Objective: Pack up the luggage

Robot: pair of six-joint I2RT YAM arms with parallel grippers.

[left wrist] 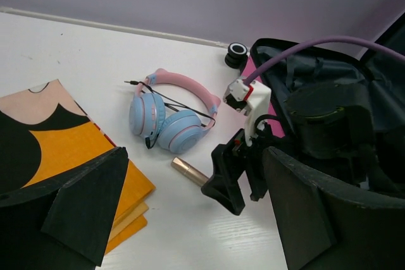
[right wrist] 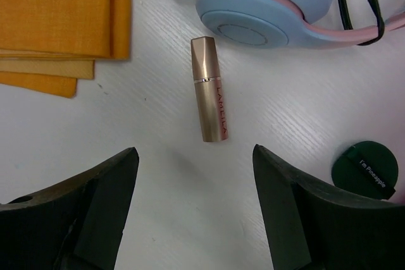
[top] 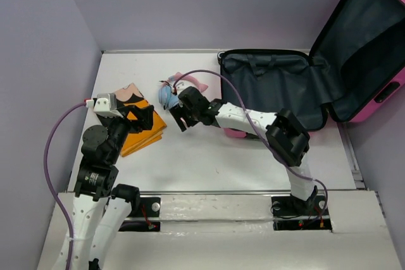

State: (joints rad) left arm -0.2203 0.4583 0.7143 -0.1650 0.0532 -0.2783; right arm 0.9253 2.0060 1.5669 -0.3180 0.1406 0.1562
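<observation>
Luggage lies open at far right of bench, lid up, dark lining showing. Right gripper spread wide, hovering over a gold lipstick that lies just beside blue-pink headphones. Left gripper also wide, above orange stack at left.

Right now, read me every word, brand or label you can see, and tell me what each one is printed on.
"LAMEILA": along the side of the rose-gold lipstick tube, in the right wrist view.
"I'm Pineapple": on the small dark green round item, at the right edge of the same view.
No readable text shows on the headphones, the orange folded item or the luggage.
</observation>
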